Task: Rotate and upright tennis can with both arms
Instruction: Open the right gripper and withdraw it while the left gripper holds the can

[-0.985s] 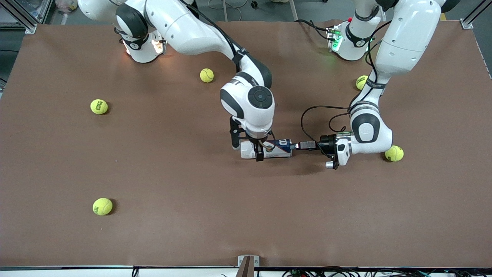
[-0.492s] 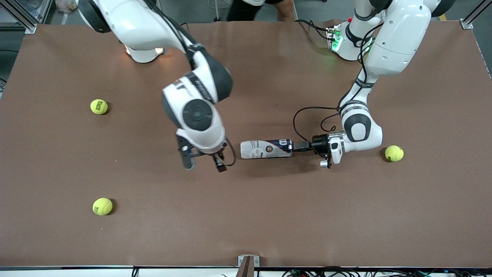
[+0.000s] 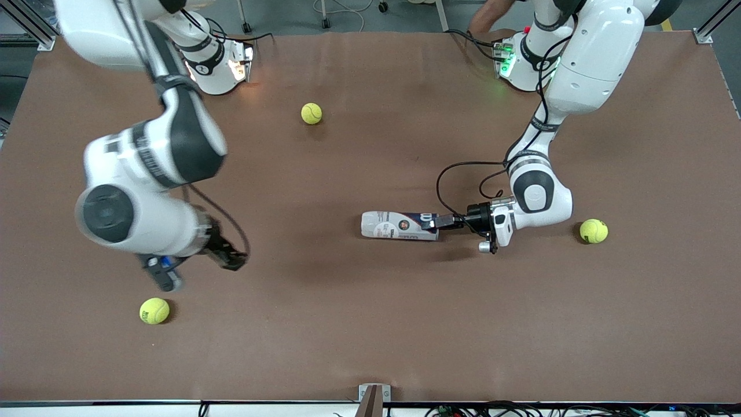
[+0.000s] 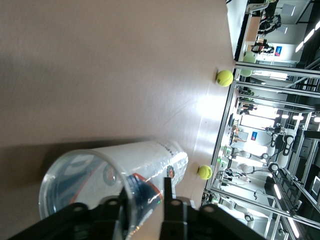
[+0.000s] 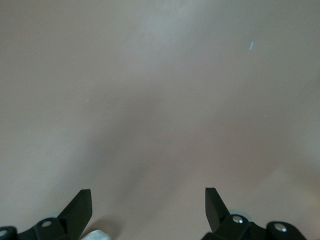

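The tennis can [image 3: 399, 226] lies on its side near the table's middle, its clear open end toward the left arm. My left gripper [image 3: 443, 221] is closing on the can's rim. In the left wrist view one finger [image 4: 122, 200] is inside the can [image 4: 115, 170] and the other finger [image 4: 167, 195] is outside its wall. My right gripper [image 3: 197, 266] is open and empty, up over bare table toward the right arm's end, well apart from the can. The right wrist view shows its gripper [image 5: 147, 200] spread wide over bare brown table.
Yellow-green tennis balls lie loose on the brown table: one [image 3: 311, 113] near the robot bases, one [image 3: 154, 310] under the right gripper's side, and one [image 3: 593, 230] beside the left arm's wrist. Two balls [image 4: 224, 77] [image 4: 204, 172] show in the left wrist view.
My right gripper has let go of the can and swung away toward the right arm's end of the table. My left gripper is now closing on the can's rim; the can has tilted slightly.
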Action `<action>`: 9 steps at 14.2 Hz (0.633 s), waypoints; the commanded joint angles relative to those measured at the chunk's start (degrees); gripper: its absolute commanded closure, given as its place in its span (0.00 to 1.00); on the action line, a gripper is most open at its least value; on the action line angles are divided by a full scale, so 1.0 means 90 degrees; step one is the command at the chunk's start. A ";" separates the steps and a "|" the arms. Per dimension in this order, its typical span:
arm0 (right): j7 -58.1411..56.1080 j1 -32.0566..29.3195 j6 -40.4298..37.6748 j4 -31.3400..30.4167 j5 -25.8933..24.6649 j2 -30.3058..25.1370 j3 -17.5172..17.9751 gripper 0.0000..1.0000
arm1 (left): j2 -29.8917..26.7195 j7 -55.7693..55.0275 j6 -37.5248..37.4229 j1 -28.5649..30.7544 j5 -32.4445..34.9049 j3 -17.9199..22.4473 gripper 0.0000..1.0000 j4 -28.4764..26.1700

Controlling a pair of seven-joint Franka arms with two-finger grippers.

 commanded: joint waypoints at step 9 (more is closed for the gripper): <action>-0.5790 -0.2245 0.0132 -0.1007 -0.0831 -0.0690 0.0103 0.00 | -0.0938 -0.5474 0.0011 -0.0121 0.4766 -0.0051 1.00 0.1726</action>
